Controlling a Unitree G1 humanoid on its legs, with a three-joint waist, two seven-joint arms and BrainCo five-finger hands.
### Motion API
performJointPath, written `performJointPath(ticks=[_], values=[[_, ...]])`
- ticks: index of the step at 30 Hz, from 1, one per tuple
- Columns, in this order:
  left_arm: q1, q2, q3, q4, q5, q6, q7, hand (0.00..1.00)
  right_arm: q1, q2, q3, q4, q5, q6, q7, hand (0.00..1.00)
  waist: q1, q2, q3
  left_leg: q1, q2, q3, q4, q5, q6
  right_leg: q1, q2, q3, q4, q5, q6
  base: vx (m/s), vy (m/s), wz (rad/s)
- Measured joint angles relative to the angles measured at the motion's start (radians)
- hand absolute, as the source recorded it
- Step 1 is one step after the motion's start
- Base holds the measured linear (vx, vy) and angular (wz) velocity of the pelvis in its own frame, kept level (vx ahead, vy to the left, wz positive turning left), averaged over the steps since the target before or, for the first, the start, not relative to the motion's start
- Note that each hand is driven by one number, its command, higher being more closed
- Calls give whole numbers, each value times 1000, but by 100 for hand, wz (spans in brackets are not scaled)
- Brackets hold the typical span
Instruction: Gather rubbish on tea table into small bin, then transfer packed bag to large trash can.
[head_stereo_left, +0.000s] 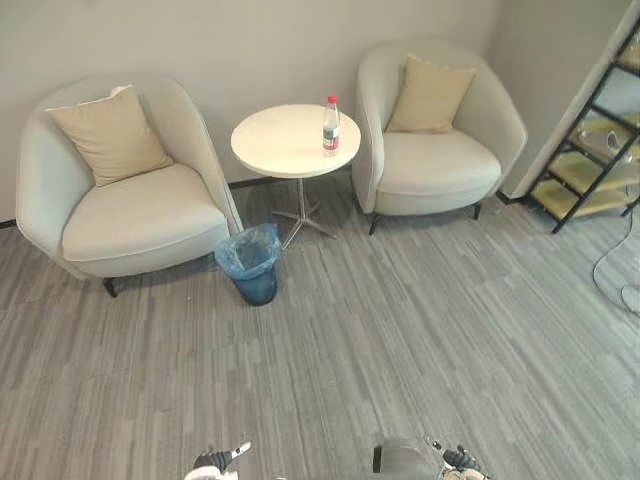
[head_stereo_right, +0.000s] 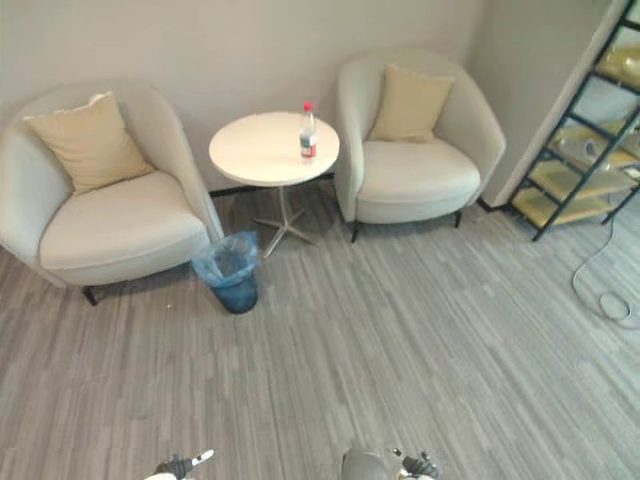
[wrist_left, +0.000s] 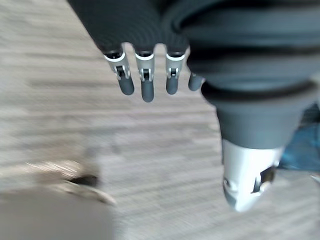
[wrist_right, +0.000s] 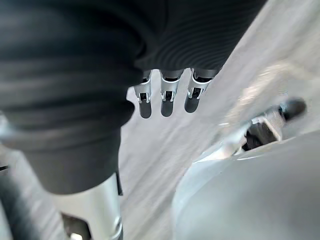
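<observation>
A clear plastic bottle (head_stereo_left: 330, 125) with a red cap and label stands upright near the right edge of the round white tea table (head_stereo_left: 280, 145). On the floor in front of the table sits the small bin (head_stereo_left: 250, 262), lined with a blue bag. My left hand (wrist_left: 146, 85) hangs over the grey floor with straight fingers and holds nothing. My right hand (wrist_right: 166, 100) hangs the same way, fingers straight and empty. Both hands show at the bottom edge of the eye views, left (head_stereo_left: 222, 462) and right (head_stereo_left: 458, 460), far from the table.
Two pale armchairs flank the table, the left one (head_stereo_left: 130, 200) and the right one (head_stereo_left: 440, 150), each with a beige cushion. A black-framed shelf (head_stereo_left: 590, 160) stands at the far right. Grey wood-look floor stretches between me and the table.
</observation>
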Motion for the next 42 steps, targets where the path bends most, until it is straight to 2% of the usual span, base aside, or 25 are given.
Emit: performJointPath(ticks=[2, 3, 4, 7, 9, 10, 11, 12, 13, 14, 16, 19, 20, 21, 24, 26, 28, 30, 31, 33, 35, 37, 38, 40, 42], values=[[-10, -27, -12, 5, -2, -1, -2, 0, -10, 4, 2, 6, -8, -2, 3, 0, -17, -15, 1, 28, -5, -27, -2, 0, 0, -6, 8, -51, -270, 107, -50, 422, -199, 22], [-13, -20, -7, 9, 3, -6, -5, 0, -16, 12, -1, 22, -21, -3, 6, 0, -24, -46, 1, 47, -27, -51, -1, -5, -8, -3, 25, -32, -399, 204, -75, 453, -217, -19], [-24, -41, -8, 36, 3, 1, -3, 0, -32, -16, -4, 33, -36, -3, 10, 0, -24, 16, -2, 47, 14, -76, 8, -6, -18, 15, 71, -23, -416, 209, -86, 446, -190, -44], [-47, -91, -2, 67, 12, 3, -4, 0, -56, -42, -35, 77, -36, -1, 10, 0, -30, 75, -5, 41, 53, -151, 42, 45, -76, 35, 123, -17, -440, 168, -106, 421, -166, -45], [-63, -106, 3, 62, 12, 0, -4, 0, -52, -43, -43, 84, -38, 4, 8, 0, -33, 71, 7, 23, 66, -169, 150, 79, -105, 104, 131, -34, -475, 149, -113, 350, -161, 22], [-70, -108, 3, 45, 11, -3, -3, 0, -37, -37, -39, 86, -38, 9, 8, 0, -33, 56, 17, -44, 83, -192, 333, 126, -151, 177, 129, -51, -522, 136, -114, 296, -165, 50], [-73, -104, 5, 24, 11, -3, -3, 0, -34, -34, -26, 81, -38, 9, 5, 0, -30, 36, 27, -112, 94, -199, 483, 166, -162, 219, 124, -54, -553, 126, -112, 213, -151, 50], [-76, -110, 6, 9, 9, -3, -4, 0, -31, -37, -7, 78, -38, 9, 3, 0, -25, 36, 33, -202, 126, -184, 659, 139, -158, 261, 128, -67, -586, 115, -121, 173, -127, 26], [-77, -119, 8, -12, 8, -4, -3, 0, -36, -37, 2, 81, -38, 9, 0, 0, -20, 37, 38, -301, 154, -138, 770, 66, -129, 309, 133, -75, -612, 107, -123, 168, -100, 12], [-78, -121, 8, -19, 8, -5, -2, 0, -38, -34, 4, 82, -38, 10, -1, 0, -19, 36, 40, -335, 156, -116, 774, 39, -117, 330, 131, -75, -625, 105, -122, 186, -57, -2], [-78, -127, 4, -38, 1, -11, -2, 0, -49, -26, 13, 82, -37, 11, -2, 0, -6, 39, 42, -405, 142, -46, 654, -8, -87, 390, 123, -73, -669, 96, -105, 185, 20, -13], [-77, -127, 0, -41, -16, -24, -2, 0, -50, -21, 17, 84, -37, 11, -1, 0, 9, 55, 42, -424, 84, -46, 195, 52, -92, 442, 131, -60, -705, 68, -72, 247, 116, -21], [-77, -126, 0, -43, -15, -26, -2, 0, -47, -24, 19, 87, -38, 13, -2, 0, 28, 56, 32, -428, 78, -59, 169, 137, -79, 451, 137, -36, -718, 59, -61, 351, 184, -38], [-77, -125, 2, -36, -13, -25, -2, 0, -48, -25, 19, 88, -39, 14, -2, 0, 32, 52, 26, -429, 63, -58, 157, 154, -56, 465, 136, -14, -741, 59, -52, 378, 192, -28], [-81, -111, 3, -29, -11, -24, -4, 0, -45, -15, 17, 107, -47, 19, -1, 0, 32, 17, 7, -403, 4, -24, 152, 100, 0, 486, 84, 49, -749, 52, -20, 451, 200, -16], [-78, -110, 2, -21, -10, -23, -5, 0, -36, -6, 14, 104, -68, 18, 4, 0, 37, 12, 2, -338, -36, -1, 112, 70, 11, 438, 51, 115, -575, 3, 37, 387, 195, -35], [-80, -101, 2, -9, -6, -13, -21, 0, -32, -1, 21, 57, -75, 14, 18, 0, 16, 5, 6, -239, -75, -7, 73, 45, 19, 251, 35, 172, -100, 45, 121, 366, 153, 6], [-87, -98, 1, 8, -4, 2, -23, 0, -26, 2, 31, 36, -76, 8, 23, 0, 0, 3, 15, -146, -83, -42, 60, 19, 12, 173, 17, 133, 98, 55, 110, 415, 61, 51], [-91, -98, 1, 6, -3, 1, -24, 0, -27, 5, 39, 33, -76, 7, 23, 0, 2, -6, 14, -98, -81, -52, 36, 19, 11, 139, 11, 107, 113, 49, 92, 499, 1, 51], [-90, -99, 1, 10, -3, 2, -24, 0, -39, 7, 35, 32, -76, 5, 25, 0, 0, -4, 18, -27, -63, -81, -12, 16, 6, 102, 4, 46, 33, 17, 39, 418, -50, 50], [-86, -100, 1, 8, -3, 1, -23, 0, -42, 8, 35, 25, -76, 4, 30, 0, -2, -3, 19, 9, -30, -109, -23, 1, -19, 62, 19, 6, -182, 30, 1, 453, -147, 57], [-84, -99, 3, 6, 0, 0, -22, 0, -49, 10, 36, 29, -76, 5, 31, 0, -6, -9, 24, 41, -13, -145, -24, -15, -37, 58, 62, 75, -419, 120, -27, 466, -267, 48], [-75, -97, 5, 8, 3, -1, -22, 0, -50, 12, 35, 41, -72, 4, 33, 0, -14, -18, 24, 56, -16, -176, -21, -32, -48, 72, 81, 128, -503, 232, -17, 442, -299, 40], [-77, -129, 37, 24, 11, -2, -24, 0, -65, -14, 37, 45, -75, 2, 34, 0, -15, 41, 16, 73, 33, -205, -4, -41, -52, 86, 129, 121, -473, 193, -45, 384, -248, 1], [-74, -138, 54, 37, 12, 1, -27, 0, -79, -24, 38, 56, -74, 5, 34, 0, -14, 66, 15, 31, 68, -210, 95, -31, -68, 89, 150, 98, -449, 140, -74, 425, -304, -8]])
